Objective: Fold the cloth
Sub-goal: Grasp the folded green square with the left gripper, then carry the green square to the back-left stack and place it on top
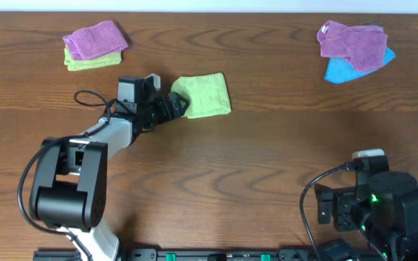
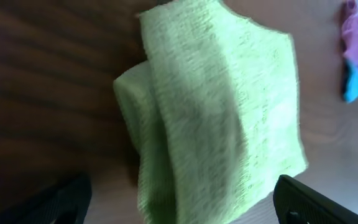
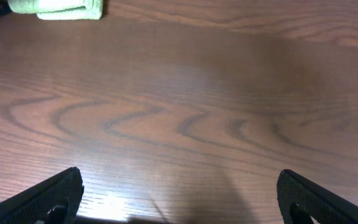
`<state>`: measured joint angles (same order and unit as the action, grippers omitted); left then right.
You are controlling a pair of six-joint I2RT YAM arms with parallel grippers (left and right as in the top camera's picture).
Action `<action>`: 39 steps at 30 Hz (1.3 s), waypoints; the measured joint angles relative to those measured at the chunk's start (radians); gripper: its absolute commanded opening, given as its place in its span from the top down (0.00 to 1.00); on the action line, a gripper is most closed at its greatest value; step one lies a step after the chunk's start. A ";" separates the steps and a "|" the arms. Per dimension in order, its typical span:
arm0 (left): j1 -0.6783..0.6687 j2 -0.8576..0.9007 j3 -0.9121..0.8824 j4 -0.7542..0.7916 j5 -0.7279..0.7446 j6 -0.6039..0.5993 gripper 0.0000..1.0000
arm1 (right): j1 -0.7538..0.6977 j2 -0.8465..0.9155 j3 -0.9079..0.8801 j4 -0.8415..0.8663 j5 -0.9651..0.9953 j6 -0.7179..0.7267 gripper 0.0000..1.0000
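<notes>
Soft, light, floppy cloth (image 1: 203, 94) lying folded on the table (image 1: 267, 167), upper middle of the overhead frame; probably best pinched at a doubled edge, through all layers. Left end effector (image 1: 179, 106) spread apart at its left edge, gripping nothing; right end effector (image 3: 179, 193) likewise apart, lower right, well away

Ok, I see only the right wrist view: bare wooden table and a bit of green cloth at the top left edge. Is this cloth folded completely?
Observer: Yes. Overhead, the lime-green microfibre cloth lies as a compact folded rectangle.
Operator: Does the left gripper hold it?
Observer: No. The left gripper is open at the cloth's left edge, clamping nothing.
Operator: Is something else lying around?
Observer: A purple towel on a yellow-green towel at the back left; purple towels over a blue cloth at the back right.
</notes>
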<state>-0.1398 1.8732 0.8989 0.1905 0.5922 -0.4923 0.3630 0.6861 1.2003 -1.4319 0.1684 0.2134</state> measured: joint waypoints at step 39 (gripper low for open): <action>-0.045 0.220 0.545 -0.591 0.016 0.156 0.95 | 0.000 0.000 -0.001 -0.015 0.000 0.006 0.01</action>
<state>-0.1848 2.0937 1.4437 -0.4007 0.6086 -0.3359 0.3630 0.6861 1.1992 -1.4467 0.1688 0.2199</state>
